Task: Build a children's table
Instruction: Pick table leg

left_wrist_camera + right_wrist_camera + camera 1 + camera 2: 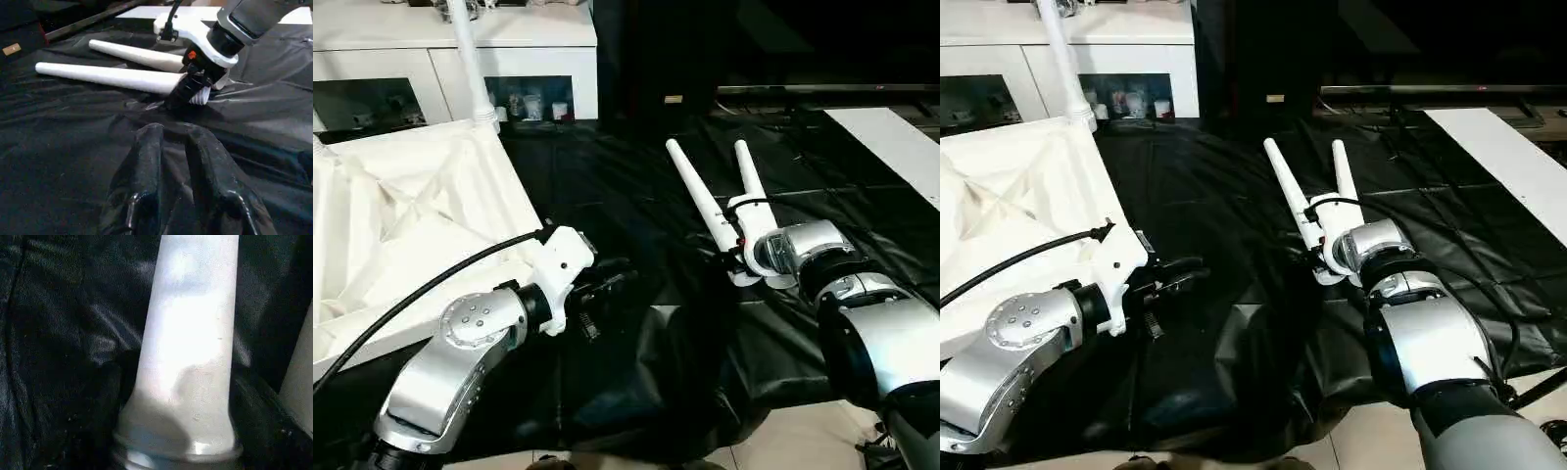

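Nearest the robot, the black plastic sheet (636, 382) hangs over the near edge of the big table in loose folds. The left gripper (607, 281) hovers just above that sheet near the table's middle, its two black fingers (146, 166) close together with only a narrow gap and nothing between them. A black cable (431, 284) runs back from its white wrist mount over the silver forearm.

To the right, the right gripper (188, 95) is down on the sheet at the thick ribbed end of one white table leg (700, 201), its fingers on either side of that end and closed around it. A second white leg (749, 186) lies just beside the first, the two spreading apart toward the table's far edge with their thin tips well apart.

At the table's left side, the white children's table top (401, 215) rests upside down, its ribbed underside facing up, its near corner close to the left wrist. A third leg (470, 59) stands upright in its far right corner socket.

Beyond the far edge stand a white glass-door cabinet (460, 69), with small items behind its glass, and a white board (891, 137) at the far right.
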Available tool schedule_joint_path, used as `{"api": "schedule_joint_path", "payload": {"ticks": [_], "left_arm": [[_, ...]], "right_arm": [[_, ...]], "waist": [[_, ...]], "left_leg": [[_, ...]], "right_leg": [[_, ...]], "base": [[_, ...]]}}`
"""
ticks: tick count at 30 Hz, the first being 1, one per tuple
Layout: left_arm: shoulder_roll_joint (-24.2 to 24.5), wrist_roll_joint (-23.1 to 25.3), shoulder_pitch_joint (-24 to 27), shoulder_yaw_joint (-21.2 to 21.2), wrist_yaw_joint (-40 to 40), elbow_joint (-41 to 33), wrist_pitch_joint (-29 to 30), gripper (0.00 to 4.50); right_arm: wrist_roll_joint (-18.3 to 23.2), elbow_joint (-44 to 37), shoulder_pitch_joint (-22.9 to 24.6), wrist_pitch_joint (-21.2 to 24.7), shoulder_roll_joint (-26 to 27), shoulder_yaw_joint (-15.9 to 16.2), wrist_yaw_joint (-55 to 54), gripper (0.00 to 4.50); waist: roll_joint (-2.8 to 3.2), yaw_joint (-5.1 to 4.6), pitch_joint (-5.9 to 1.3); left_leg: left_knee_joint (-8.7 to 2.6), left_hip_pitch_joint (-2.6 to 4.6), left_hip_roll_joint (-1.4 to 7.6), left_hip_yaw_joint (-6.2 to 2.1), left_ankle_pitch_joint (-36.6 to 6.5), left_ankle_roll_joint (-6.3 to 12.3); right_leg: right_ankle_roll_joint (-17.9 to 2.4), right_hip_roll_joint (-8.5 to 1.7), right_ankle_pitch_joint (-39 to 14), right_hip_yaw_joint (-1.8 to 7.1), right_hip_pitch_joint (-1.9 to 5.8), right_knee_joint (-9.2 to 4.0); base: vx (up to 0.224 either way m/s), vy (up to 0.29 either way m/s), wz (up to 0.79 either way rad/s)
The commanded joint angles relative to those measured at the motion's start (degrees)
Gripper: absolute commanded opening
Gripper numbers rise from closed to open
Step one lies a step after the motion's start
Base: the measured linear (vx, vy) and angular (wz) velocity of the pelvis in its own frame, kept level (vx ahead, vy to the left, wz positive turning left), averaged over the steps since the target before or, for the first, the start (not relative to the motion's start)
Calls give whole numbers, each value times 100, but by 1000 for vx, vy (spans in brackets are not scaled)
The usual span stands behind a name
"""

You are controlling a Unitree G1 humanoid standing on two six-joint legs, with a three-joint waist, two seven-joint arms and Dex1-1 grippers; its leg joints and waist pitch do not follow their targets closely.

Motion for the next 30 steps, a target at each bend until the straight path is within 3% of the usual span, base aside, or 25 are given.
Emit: {"api": "schedule_joint_path", "payload": {"ticks": [1, 6, 9, 12, 13, 15, 16, 18, 20, 21, 22, 23, 24, 25, 26, 28, 29, 30], "left_arm": [[23, 28, -13, -5, 36, -72, 25, 103], [-38, -62, -16, 140, 104, -26, 54, 103], [-157, -161, -101, 324, 256, 73, 141, 138], [-422, -273, -350, 664, 629, 348, 264, 138], [-447, -279, -373, 692, 666, 372, 270, 164], [-671, -442, -570, 931, 877, 504, 288, 172], [-845, -647, -715, 1089, 980, 533, 368, 175], [-979, -829, -817, 1196, 1039, 532, 478, 192], [-1256, -1159, -1036, 1433, 1261, 574, 840, 216], [-1256, -1159, -1036, 1433, 1261, 574, 840, 216], [-1704, -1664, -1466, 1841, 1662, 801, 1325, 225], [-1704, -1664, -1466, 1841, 1662, 801, 1325, 225], [-1989, -2002, -1792, 2117, 1919, 1033, 1502, 254], [-2104, -2179, -1964, 2238, 2004, 1159, 1550, 260], [-2180, -2329, -2106, 2325, 2063, 1245, 1575, 260], [-2234, -2457, -2232, 2400, 2117, 1314, 1615, 260], [-2282, -2608, -2502, 2497, 2167, 1504, 1660, 270], [-2282, -2608, -2502, 2497, 2167, 1504, 1660, 270]], "right_arm": [[41, 51, -138, -87, -21, -110, 18, 269], [284, -72, -275, -155, 10, -347, 126, 269], [451, -212, -331, -241, 20, -493, 268, 269], [754, -562, -320, -509, 52, -783, 346, 269], [784, -605, -310, -550, 56, -811, 348, 269], [1095, -1147, -143, -776, 114, -1067, 471, 269], [1328, -1754, 100, -867, 194, -1177, 722, 269], [1529, -2323, 346, -852, 268, -1207, 979, 269], [1883, -3446, 874, -733, 428, -1209, 1300, 269], [1883, -3446, 874, -733, 428, -1209, 1300, 269], [2419, -5050, 1751, -336, 626, -1037, 1626, 269], [2419, -5050, 1751, -336, 626, -1037, 1626, 269], [2756, -5921, 2290, -74, 709, -881, 1800, 268], [2910, -6321, 2557, 42, 737, -785, 1866, 268], [3041, -6588, 2729, 166, 744, -719, 1909, 268], [3152, -6843, 2881, 286, 750, -670, 1934, 267], [3321, -7254, 3115, 448, 737, -531, 2003, 267], [3321, -7254, 3115, 448, 737, -531, 2003, 267]], "waist": [[-14, 32, -409], [-12, 65, -438], [-2, 77, -452], [19, 122, -474], [35, 145, -482], [36, 169, -493], [31, 195, -522], [23, 230, -543], [36, 253, -530], [39, 268, -556], [75, 304, -507], [75, 304, -507], [50, 328, -516], [79, 390, -525], [81, 376, -505], [61, 394, -481], [58, 386, -436], [63, 411, -440]], "left_leg": [[-481, 133, 297, -76, -2308, -238], [-469, 102, 305, -29, -1877, -135], [-448, 100, 316, 22, -1643, -69], [-425, 110, 323, 51, -1399, -29], [-417, 114, 324, 53, -1319, -21], [-401, 109, 316, 71, -1070, 67], [-375, 99, 318, 77, -699, 211], [-359, 103, 322, 83, -413, 378], [-358, 109, 305, 100, -307, 459], [-350, 145, 339, 80, -352, 488], [-366, 137, 286, 116, -360, 468], [-366, 137, 286, 116, -360, 468], [-395, 162, 312, 90, -581, 452], [-404, 190, 333, 72, -721, 394], [-420, 169, 331, 66, -816, 354], [-453, 193, 335, 59, -1149, 186], [-478, 181, 317, 62, -1387, 61], [-479, 213, 317, 49, -1529, -37]], "right_leg": [[-1092, -274, -2280, 163, 159, -476], [-1186, -270, -1882, 166, 213, -425], [-1254, -250, -1642, 161, 216, -406], [-1312, -233, -1286, 163, 226, -386], [-1336, -231, -1156, 163, 227, -371], [-1411, -216, -743, 165, 250, -337], [-1504, -202, -175, 154, 286, -278], [-1574, -194, 303, 151, 309, -242], [-1647, -166, 524, 154, 314, -231], [-1693, -182, 563, 155, 296, -231], [-1610, -142, 550, 170, 313, -264], [-1610, -142, 550, 170, 313, -264], [-1572, -143, 402, 167, 316, -299], [-1546, -178, 157, 161, 299, -323], [-1512, -180, -12, 160, 307, -341], [-1408, -188, -610, 158, 285, -404], [-1265, -187, -1101, 162, 269, -454], [-1084, -201, -1425, 172, 251, -486]], "base": [[0, 0, 0], [0, 0, 0], [0, 0, 0], [0, 0, 0], [0, 0, 0], [0, 0, 0], [0, 0, 0], [0, 0, 0], [0, 0, 0], [0, 0, 0], [0, 0, 0], [0, 0, 0], [0, 0, 0], [0, 0, 0], [0, 0, 0], [0, 0, 0], [0, 0, 0], [0, 0, 0]]}}
